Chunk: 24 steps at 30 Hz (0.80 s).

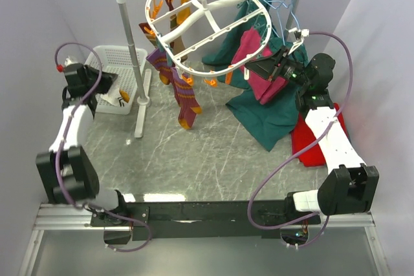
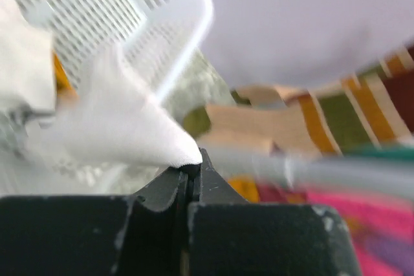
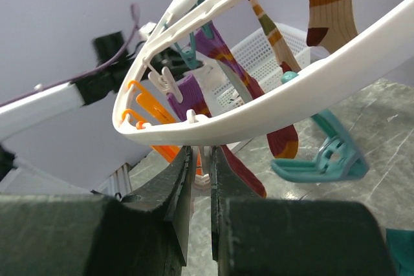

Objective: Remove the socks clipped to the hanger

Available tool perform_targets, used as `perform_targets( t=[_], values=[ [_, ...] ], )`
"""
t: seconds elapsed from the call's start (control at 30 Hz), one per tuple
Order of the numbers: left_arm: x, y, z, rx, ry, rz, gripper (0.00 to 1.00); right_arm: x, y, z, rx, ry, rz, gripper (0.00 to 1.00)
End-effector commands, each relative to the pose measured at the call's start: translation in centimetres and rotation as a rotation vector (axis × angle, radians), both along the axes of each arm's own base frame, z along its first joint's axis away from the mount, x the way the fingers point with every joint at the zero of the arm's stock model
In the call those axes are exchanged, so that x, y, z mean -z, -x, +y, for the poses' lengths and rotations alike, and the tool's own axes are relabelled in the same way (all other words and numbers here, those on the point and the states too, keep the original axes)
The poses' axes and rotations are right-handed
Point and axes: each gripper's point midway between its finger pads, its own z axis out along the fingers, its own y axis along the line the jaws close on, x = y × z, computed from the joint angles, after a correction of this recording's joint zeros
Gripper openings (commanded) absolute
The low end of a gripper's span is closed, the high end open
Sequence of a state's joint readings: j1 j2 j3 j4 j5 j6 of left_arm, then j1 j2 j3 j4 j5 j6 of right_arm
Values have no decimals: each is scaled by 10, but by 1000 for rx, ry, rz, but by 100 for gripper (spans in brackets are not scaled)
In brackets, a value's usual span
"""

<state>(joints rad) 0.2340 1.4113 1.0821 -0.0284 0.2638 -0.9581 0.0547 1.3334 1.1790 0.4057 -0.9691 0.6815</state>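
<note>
The table (image 1: 213,153) lies bare from its front edge to the middle. This grey marbled stretch between the two arms is the widest free room. Walls close in on both sides, and a red cloth (image 1: 312,141) lies under the right arm at the right edge. Farther in, dark green clothes (image 1: 272,117) spill onto the table with a magenta garment (image 1: 266,87) over them, crowding the right half. On the left a white basket (image 1: 119,53) sits just beside the post of the rack (image 1: 132,50), with little space between them.

The left claw (image 1: 110,83) hovers over the basket's near rim, pressed together. In its wrist view the tip of a white fabric (image 2: 129,127) touches the fingertips, but whether it is pinched cannot be told.

The right claw (image 3: 202,159) reaches up to the hanger (image 3: 291,95) with its tips just under the near rim, parted by a narrow slot. A piece of an orange clip (image 3: 169,152) shows at that slot, and contact cannot be told. A teal clip (image 3: 330,159) dangles just to its right.

At the back, the hanger hangs tilted from the rack's bar. The socks (image 1: 186,98) dangle clipped along its left side, the lowest toe near the table.
</note>
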Motion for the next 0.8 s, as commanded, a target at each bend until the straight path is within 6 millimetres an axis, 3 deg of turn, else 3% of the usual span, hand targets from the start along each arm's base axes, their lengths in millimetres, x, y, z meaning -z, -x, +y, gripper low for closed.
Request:
perform_targets(
  t=[0.0, 0.03, 0.1, 0.13, 0.17, 0.23, 0.27, 0.3, 0.33, 0.37, 0.4, 0.43, 0.5, 0.53, 0.57, 0.6, 0.63, 0.67, 0.73, 0.77],
  values=[
    [30, -31, 38, -63, 5, 73, 7, -21, 16, 2, -20, 1, -62, 2],
    [46, -37, 44, -69, 22, 99, 10, -21, 16, 2, -19, 1, -62, 2],
    [42, -49, 51, -29, 29, 44, 26, -20, 17, 3, -27, -1, -59, 2],
    [56, -53, 50, 0, 40, 70, 38, -19, 16, 3, -28, 0, -57, 2],
    [47, -59, 49, 31, 36, 61, 57, -19, 16, 4, -30, -1, -54, 2],
    [47, -57, 43, 48, 47, 85, 64, -16, 15, 4, -26, 4, -46, 2],
    [50, -52, 41, 24, 51, 91, 83, -15, 15, 4, -22, 6, -42, 2],
    [48, -46, 38, 13, 52, 90, 85, -13, 14, 5, -19, 11, -33, 2],
    [23, -42, 37, 3, 24, 18, 87, -12, 13, 6, -22, 15, -28, 2],
    [26, -35, 30, 1, 25, 30, 94, -13, 13, 7, -18, 17, -29, 2],
    [22, -30, 27, -9, 15, 26, 95, -9, 12, 7, -14, 30, -14, 2],
    [4, -21, 19, -5, -1, -9, 95, -12, 12, 7, -7, 36, -15, 4],
    [11, -2, -2, 4, -4, -1, 96, -6, 9, 8, 21, 61, 18, 8],
    [-10, 12, -11, 4, -17, -58, 96, -10, 9, 9, 31, 67, 16, 12],
    [7, 25, -27, 13, -4, -40, 97, -10, 7, 9, 45, 74, 20, 15],
    [6, 34, -33, 9, -6, -57, 97, -5, 8, 10, 49, 88, 40, 17],
    [-12, 50, -43, 21, -9, -123, 96, -9, 8, 9, 57, 93, 36, 23],
    [2, 62, -60, 58, -10, -121, 94, -8, 9, 10, 60, 98, 40, 25],
    [-9, 80, -74, 83, -27, -177, 91, -7, 10, 10, 71, 111, 51, 33],
    [2, 90, -93, 141, -33, -168, 89, -8, 11, 9, 77, 114, 42, 36]
  ],
)
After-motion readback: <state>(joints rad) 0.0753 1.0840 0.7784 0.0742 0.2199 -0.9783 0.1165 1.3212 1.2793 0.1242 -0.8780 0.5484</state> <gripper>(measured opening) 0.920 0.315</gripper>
